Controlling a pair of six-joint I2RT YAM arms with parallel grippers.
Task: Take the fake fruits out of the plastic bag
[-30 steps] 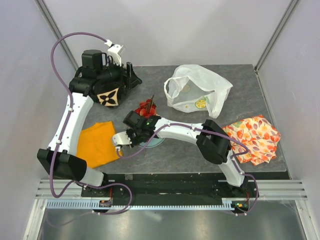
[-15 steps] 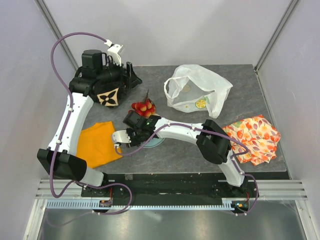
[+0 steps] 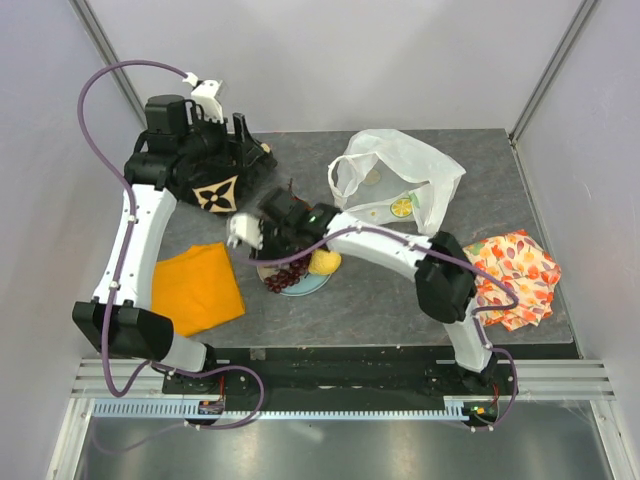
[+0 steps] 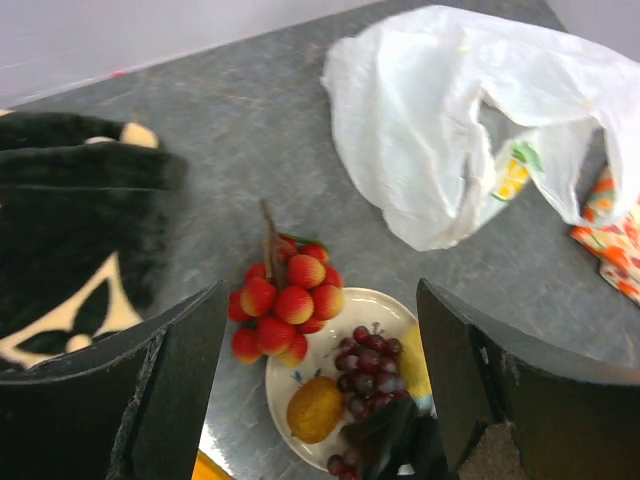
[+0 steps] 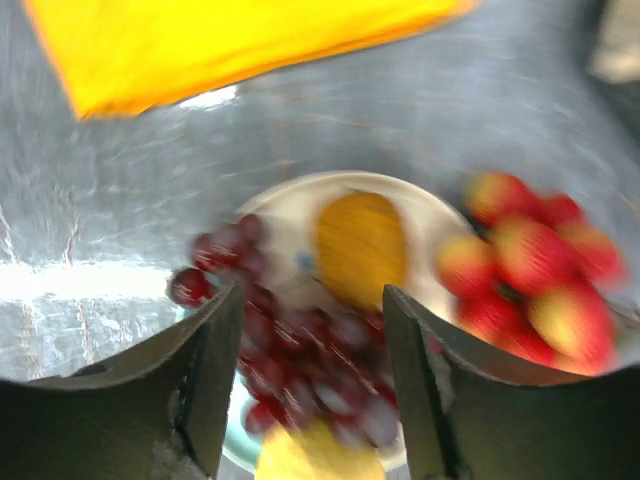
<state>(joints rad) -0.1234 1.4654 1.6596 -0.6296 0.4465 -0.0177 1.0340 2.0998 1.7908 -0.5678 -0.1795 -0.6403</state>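
Note:
The white plastic bag (image 3: pixel 400 178) lies open at the back right, also in the left wrist view (image 4: pixel 450 120), with a citrus slice (image 3: pixel 401 208) inside. A small plate (image 3: pixel 312 286) holds the purple grape bunch (image 4: pixel 375 375), the brown oval piece (image 4: pixel 315 408) and the yellow lemon (image 3: pixel 323 263). The red berry cluster (image 4: pixel 285 300) lies against the plate's far left rim. My right gripper (image 5: pixel 312 300) hangs open and empty just above the grapes (image 5: pixel 300 350). My left gripper (image 4: pixel 320 300) is open and empty, high up by the black bag.
A black bag with a beige flower mark (image 3: pixel 205 180) sits at the back left under the left arm. A plain orange cloth (image 3: pixel 195 285) lies front left. A fruit-patterned cloth (image 3: pixel 515 275) lies at the right edge.
The right wrist has risen over the plate's left side and its gripper has opened, uncovering grapes and lemon. The berry cluster tipped over beside the plate. The left arm drew back and left.

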